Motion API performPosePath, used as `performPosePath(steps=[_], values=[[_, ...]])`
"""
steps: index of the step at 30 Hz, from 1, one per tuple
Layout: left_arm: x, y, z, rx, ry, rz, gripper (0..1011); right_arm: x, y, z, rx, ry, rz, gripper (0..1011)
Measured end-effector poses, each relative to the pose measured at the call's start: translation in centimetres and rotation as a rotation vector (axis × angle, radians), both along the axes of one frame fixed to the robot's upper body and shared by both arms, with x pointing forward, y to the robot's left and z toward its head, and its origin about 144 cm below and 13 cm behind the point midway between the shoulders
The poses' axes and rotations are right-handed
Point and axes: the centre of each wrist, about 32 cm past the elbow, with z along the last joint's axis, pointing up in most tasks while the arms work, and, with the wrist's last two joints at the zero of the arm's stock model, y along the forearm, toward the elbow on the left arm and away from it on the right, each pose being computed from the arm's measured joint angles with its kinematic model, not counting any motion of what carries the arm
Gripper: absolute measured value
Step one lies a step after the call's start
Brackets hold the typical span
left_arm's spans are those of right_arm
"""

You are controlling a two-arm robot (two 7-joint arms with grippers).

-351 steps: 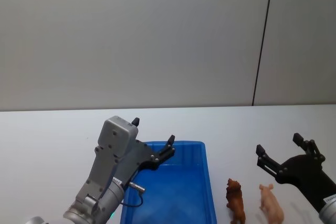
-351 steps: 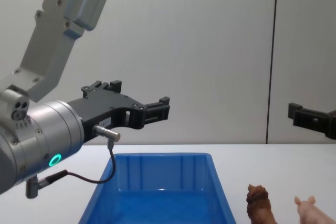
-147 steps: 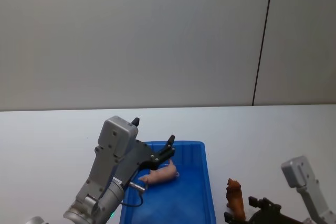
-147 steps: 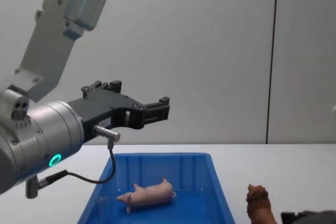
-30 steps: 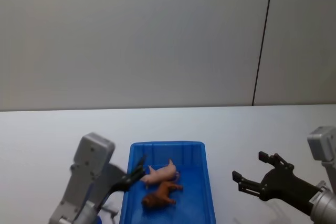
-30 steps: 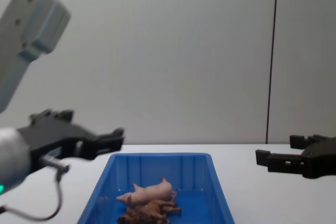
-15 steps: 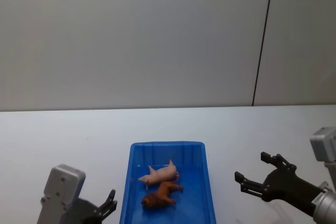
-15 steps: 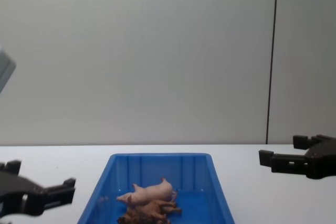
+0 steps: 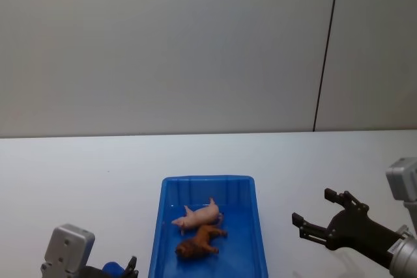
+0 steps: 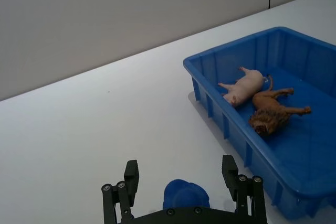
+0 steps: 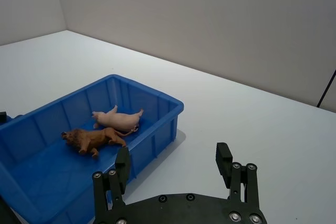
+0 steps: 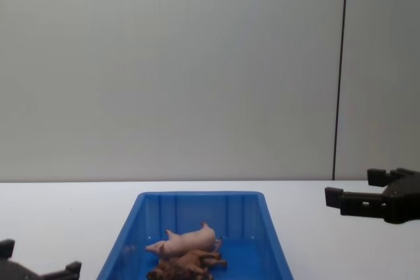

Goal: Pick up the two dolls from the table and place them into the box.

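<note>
Dolls: we see pig (image 9: 197, 216) and shaggy brown animal (image 9: 199, 242) inside the blue box (image 9: 207, 180) — done.
Claws: left claw (image 10: 181, 184), right claw (image 11: 173, 169) — both spread, empty, flanking the box.

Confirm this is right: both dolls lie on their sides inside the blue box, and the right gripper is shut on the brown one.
Not quite. The pig and brown animal do lie in the box, but the right gripper is open and empty, off to the box's right, as the head view shows.

Box (image 9: 257, 226) of glossy blue plastic — pig (image 9: 199, 216) smooth, pale pink, slight sheen; brown animal (image 9: 199, 243) shaggy-textured, matt — table (image 9: 98, 174) plain matt white; right gripper (image 9: 324, 216) matt black plastic.
</note>
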Motion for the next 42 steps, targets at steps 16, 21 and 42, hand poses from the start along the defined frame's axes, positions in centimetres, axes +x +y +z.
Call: performPosePath(steps=[16, 21, 42], values=[[0.3, 1.4, -1.8, -0.021, 0.071, -0.020, 1001, 0.0, 0.0, 0.0, -0.001, 0.001, 0.000, 1001], [0.6, 1.9, -2.2, -0.015, 0.090, -0.017, 886, 0.0, 0.0, 0.0, -0.001, 0.001, 0.000, 1001], [2.6, 3.6, -0.9, 0.032, 0.033, -0.054, 486, 0.0, 0.0, 0.0, -0.001, 0.001, 0.000, 1001]])
